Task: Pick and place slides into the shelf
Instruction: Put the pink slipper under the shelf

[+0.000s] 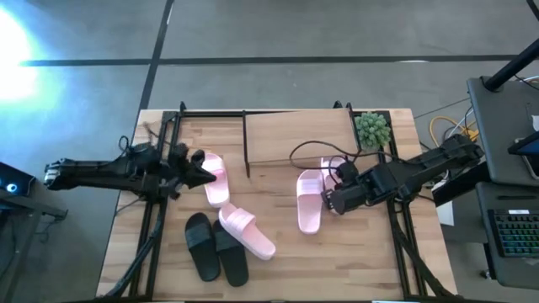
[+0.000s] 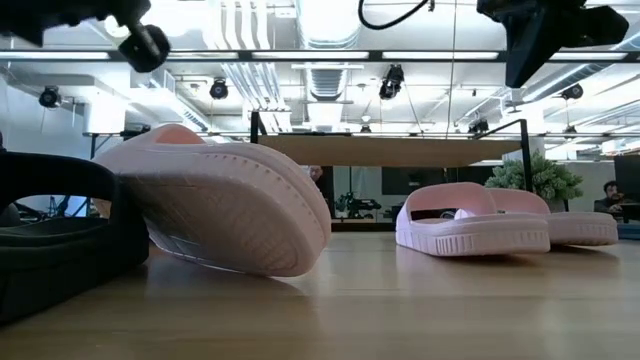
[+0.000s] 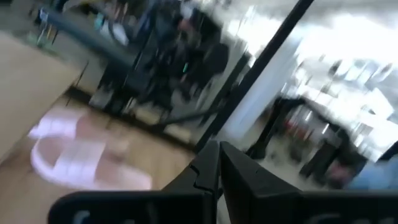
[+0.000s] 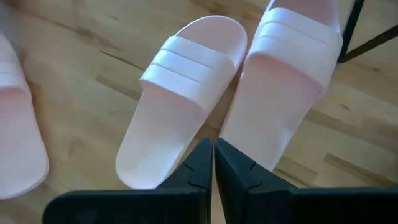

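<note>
Six slides lie on my table, none on the shelf (image 1: 296, 135) yet, which stands at the far edge with its light board bare. From above I see a pink pair (image 1: 313, 195) side by side near the right, in front of the shelf; a black pair (image 1: 216, 247) toward the near left; one pink slide (image 1: 247, 231) beside the black ones, and another pink slide (image 1: 214, 178) further back on the left. My right gripper (image 1: 330, 200) hangs over the pink pair, and its wrist camera shows what the overhead cannot: the fingers (image 4: 231, 163) pressed together, clenched on nothing, just above the seam between the two pink slides (image 4: 236, 93). My left gripper (image 1: 210, 176) sits over the far left pink slide; its wrist view shows its fingers (image 3: 239, 169) closed too, holding nothing, with the pink pair (image 3: 81, 155) blurred across the table. The table-level view adds that the near pink slide (image 2: 225, 205) is tipped up, sole facing out, leaning by a black one (image 2: 60, 235), while the pair (image 2: 500, 225) rests flat. A small plant (image 1: 372, 129) stands beside the shelf.
</note>
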